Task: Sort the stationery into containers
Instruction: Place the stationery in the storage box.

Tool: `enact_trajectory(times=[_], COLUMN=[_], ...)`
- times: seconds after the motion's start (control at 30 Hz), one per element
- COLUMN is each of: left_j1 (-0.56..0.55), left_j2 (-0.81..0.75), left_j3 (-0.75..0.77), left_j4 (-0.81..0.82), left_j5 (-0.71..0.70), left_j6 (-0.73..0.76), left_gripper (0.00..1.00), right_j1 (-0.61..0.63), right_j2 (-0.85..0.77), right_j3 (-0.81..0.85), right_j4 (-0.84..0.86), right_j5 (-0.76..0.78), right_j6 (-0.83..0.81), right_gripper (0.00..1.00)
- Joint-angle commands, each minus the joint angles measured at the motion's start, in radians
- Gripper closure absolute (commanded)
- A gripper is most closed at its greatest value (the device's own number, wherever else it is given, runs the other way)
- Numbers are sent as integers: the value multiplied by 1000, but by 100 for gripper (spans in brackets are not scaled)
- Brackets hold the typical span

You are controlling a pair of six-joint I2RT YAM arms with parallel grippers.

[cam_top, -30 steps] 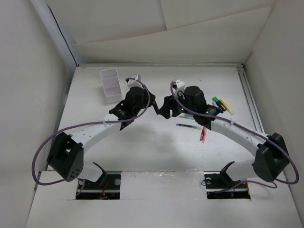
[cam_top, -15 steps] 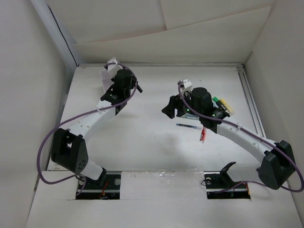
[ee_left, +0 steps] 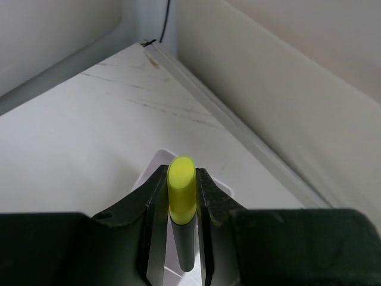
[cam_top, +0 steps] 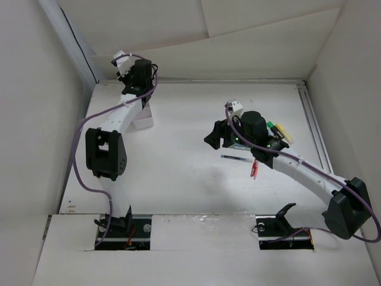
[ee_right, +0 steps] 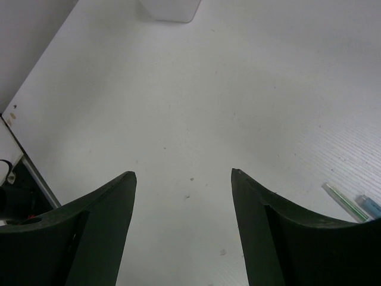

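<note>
My left gripper (ee_left: 181, 171) is shut on a highlighter (ee_left: 181, 189) with a yellow cap and a dark grey body. It hangs over the white container (ee_left: 221, 187), whose rim shows just beyond the fingers. From above, the left arm reaches to the far left corner, its gripper (cam_top: 137, 83) covering most of the container (cam_top: 144, 121). My right gripper (cam_top: 215, 136) hovers open over bare table at mid right, its fingers (ee_right: 113, 199) holding nothing. To its right lie a teal pen (cam_top: 235, 158), red pens (cam_top: 255, 170), and green and yellow pieces (cam_top: 278, 130).
White walls close in the table on the left, back and right, and a metal rail (ee_left: 250, 140) runs along the back edge near the left gripper. In the right wrist view the container (ee_right: 171, 8) sits at the top edge, and pen tips (ee_right: 347, 204) at the lower right.
The left arm has swung from the table's middle to the far left corner over the container, with the highlighter in its grip. The right gripper shifted slightly right and stands a little wider.
</note>
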Motion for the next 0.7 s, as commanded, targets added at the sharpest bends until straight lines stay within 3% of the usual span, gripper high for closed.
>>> enact_trajectory(times=[0.0,0.67], left_j1=[-10,-1], left_j2=[32,239], left_j3=[57,254], left_j4=[-22,95], left_j5=[-140,-217], left_j6=[108,278], left_gripper=[100,100], right_j1=[-8,-8], right_j2=[-25,-14], right_j3=[0,9], right_j4=[62,62], right_j5=[-14,-52], right_j6=[5,-4], right_gripper=[29,29])
